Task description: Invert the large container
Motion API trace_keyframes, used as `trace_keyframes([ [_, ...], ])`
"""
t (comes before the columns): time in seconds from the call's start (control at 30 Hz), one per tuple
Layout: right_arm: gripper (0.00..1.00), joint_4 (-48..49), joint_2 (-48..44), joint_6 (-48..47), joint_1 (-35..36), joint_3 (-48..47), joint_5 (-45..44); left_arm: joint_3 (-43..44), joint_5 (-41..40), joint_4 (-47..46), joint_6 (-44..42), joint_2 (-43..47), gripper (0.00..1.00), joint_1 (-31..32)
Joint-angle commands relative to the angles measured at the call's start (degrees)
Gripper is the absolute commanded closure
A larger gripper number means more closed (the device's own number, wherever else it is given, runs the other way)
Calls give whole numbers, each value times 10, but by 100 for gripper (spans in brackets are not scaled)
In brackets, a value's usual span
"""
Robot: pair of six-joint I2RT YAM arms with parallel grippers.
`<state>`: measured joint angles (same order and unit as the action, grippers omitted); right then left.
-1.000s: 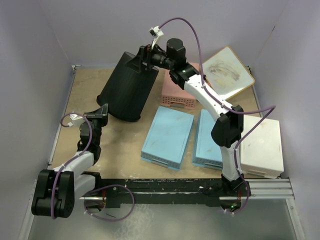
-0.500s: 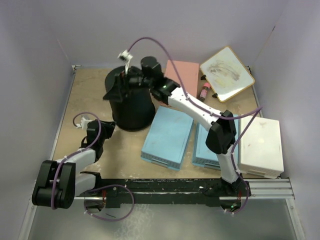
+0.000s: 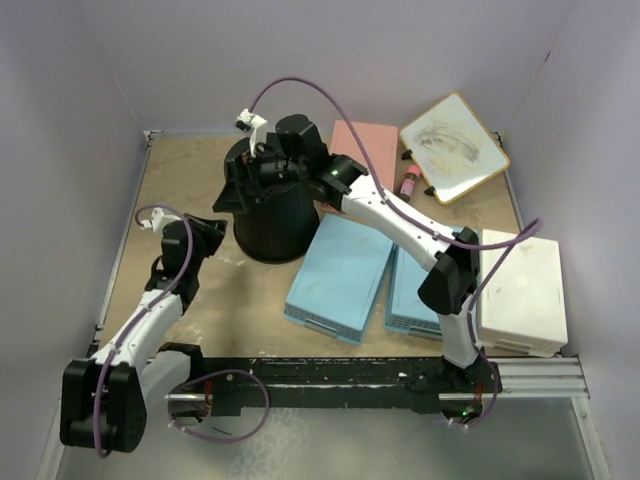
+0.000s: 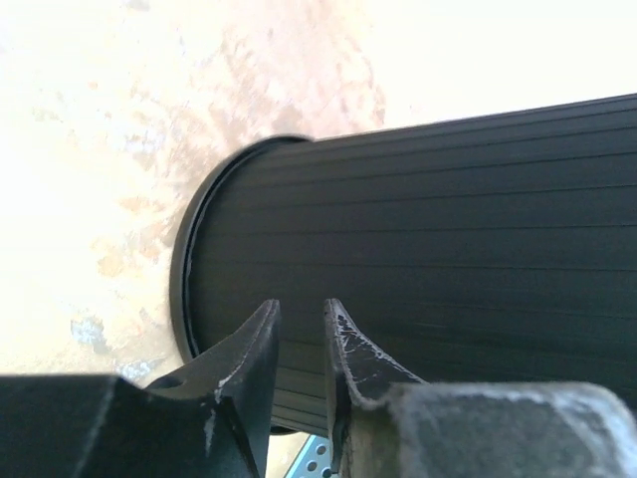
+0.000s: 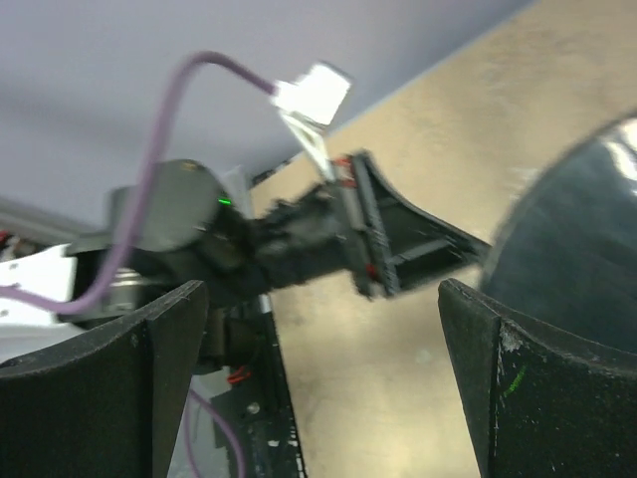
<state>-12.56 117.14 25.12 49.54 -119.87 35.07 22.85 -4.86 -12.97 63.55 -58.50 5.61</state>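
The large container (image 3: pixel 275 225), a black ribbed bucket, stands with its wide rim down on the table at the back left. Over its top left side hangs my right gripper (image 3: pixel 238 188), open wide; the right wrist view shows my left gripper over the table between its fingers (image 5: pixel 318 299), with the bucket's dark wall (image 5: pixel 587 229) just beyond the right finger. My left gripper (image 3: pixel 212 232) sits low beside the bucket's left flank. In the left wrist view its jaws (image 4: pixel 301 304) stand a narrow gap apart with nothing in them, pointing at the ribbed wall (image 4: pixel 428 249) close to the rim.
Two light-blue baskets (image 3: pixel 337 275) (image 3: pixel 412 285) lie right of the bucket, the nearer one almost touching it. A pink basket (image 3: pixel 367 145), a small red bottle (image 3: pixel 410 183) and a whiteboard (image 3: pixel 455 145) are at the back. A white basket (image 3: pixel 522 292) is at the right.
The bucket went from leaning to standing rim-down. My right gripper swung left over its top. The left arm turned its gripper at the bucket's side and its jaws parted a little.
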Motion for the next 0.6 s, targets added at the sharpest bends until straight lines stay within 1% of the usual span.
trace_keyframes([
  [0.0, 0, -76, -113, -87, 0, 14, -173, 84, -67, 161, -98, 62, 73, 0],
  [0.03, 0, -84, -132, -100, -1, 36, -221, 100, -83, 196, -114, 70, 63, 0],
  [0.1, 0, -103, -168, -128, -3, 76, -318, 134, -118, 266, -145, 77, 49, 1],
  [0.17, 0, -119, -210, -151, -4, 124, -407, 166, -148, 336, -172, 75, 41, 1],
  [0.27, 0, -103, -291, -175, -9, 228, -548, 209, -184, 406, -178, 68, 31, 1],
  [0.3, 0, -91, -326, -178, -13, 279, -582, 222, -191, 425, -176, 64, 29, 1],
  [0.37, 0, -71, -369, -160, -32, 348, -632, 241, -204, 448, -172, 54, 23, 0],
  [0.4, 0, -72, -385, -130, -55, 375, -625, 250, -206, 455, -173, 50, 21, 1],
  [0.5, 0, -96, -397, -22, -160, 435, -443, 281, -202, 475, -185, 23, 18, 1],
  [0.53, 0, -106, -394, -3, -173, 449, -428, 295, -199, 484, -193, 6, 18, 1],
  [0.57, 0, -120, -392, 10, -179, 461, -435, 308, -202, 495, -200, -2, 18, 1],
])
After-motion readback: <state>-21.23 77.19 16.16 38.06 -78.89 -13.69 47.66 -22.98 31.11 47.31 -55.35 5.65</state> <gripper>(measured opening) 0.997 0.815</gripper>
